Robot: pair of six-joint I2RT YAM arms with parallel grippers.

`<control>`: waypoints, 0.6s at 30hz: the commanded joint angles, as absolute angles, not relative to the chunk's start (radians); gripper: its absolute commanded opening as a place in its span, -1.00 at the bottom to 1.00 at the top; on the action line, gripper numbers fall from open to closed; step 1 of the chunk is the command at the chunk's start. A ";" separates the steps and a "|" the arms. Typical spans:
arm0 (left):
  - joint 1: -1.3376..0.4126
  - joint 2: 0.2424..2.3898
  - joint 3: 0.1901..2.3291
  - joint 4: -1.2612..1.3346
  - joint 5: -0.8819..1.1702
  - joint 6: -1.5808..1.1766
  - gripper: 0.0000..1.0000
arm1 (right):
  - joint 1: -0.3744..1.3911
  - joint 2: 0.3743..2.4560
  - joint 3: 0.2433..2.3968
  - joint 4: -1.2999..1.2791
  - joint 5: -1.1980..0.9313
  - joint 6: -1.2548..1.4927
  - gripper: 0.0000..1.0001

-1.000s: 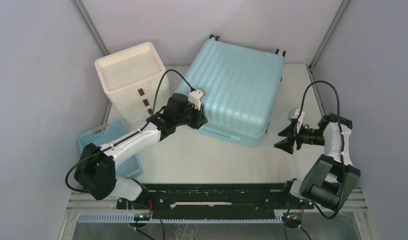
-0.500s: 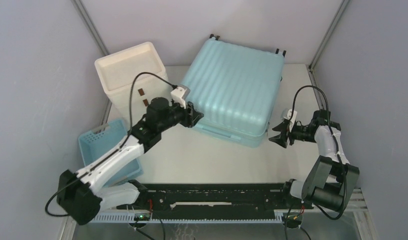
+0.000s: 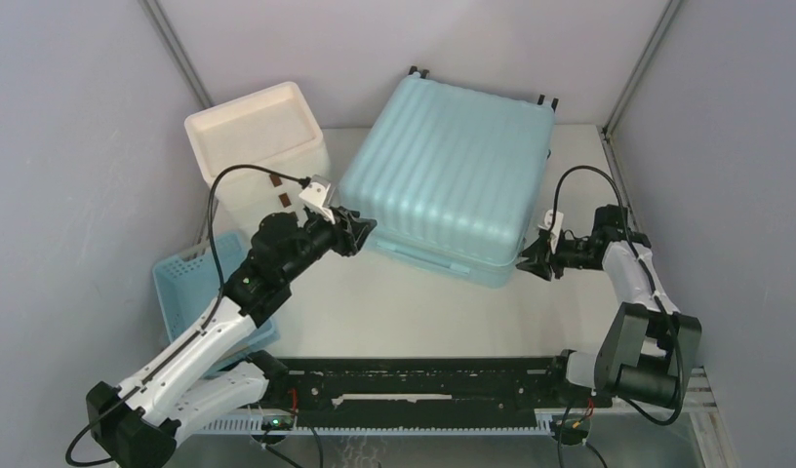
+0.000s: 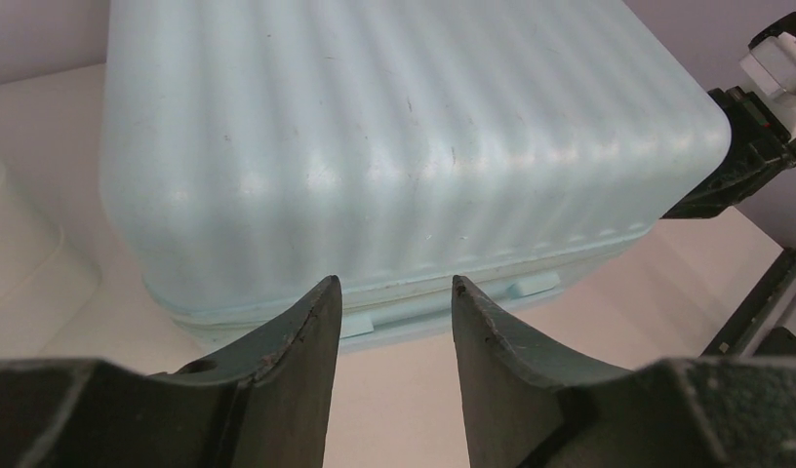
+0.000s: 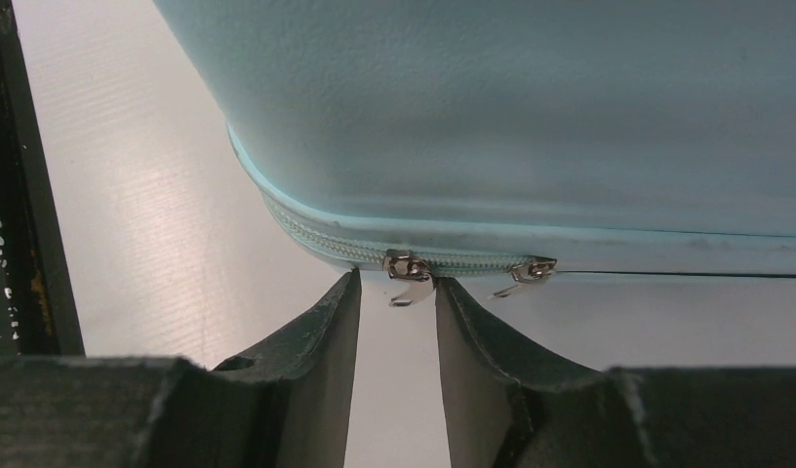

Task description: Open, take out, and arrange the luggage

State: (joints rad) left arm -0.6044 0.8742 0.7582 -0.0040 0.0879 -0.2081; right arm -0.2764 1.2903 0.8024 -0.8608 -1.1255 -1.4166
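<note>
Light-blue ribbed luggage (image 3: 443,166), white drawer unit (image 3: 253,127) with brown handles (image 3: 275,180), blue lattice basket (image 3: 184,278), silver zipper pulls (image 5: 406,273)

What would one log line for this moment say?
luggage: lid down, flat | right pincer: open, at zipper pulls | left pincer: open, facing front edge

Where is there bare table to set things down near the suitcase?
The widest bare patch of table lies between the suitcase near edge and the black base rail, bordered by the blue basket on the left and the right gripper. The back left is crowded: the white drawer unit, basket and suitcase stand close.
</note>
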 commanded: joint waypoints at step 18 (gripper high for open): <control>-0.583 0.868 0.800 -0.108 -0.141 -0.120 -0.08 | -0.246 1.279 0.809 -0.787 -1.064 -1.269 -0.66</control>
State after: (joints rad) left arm -0.5980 0.8639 0.7582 -0.1097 -0.0879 -0.1474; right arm -0.2314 1.2968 0.8024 -0.7769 -1.0332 -1.2831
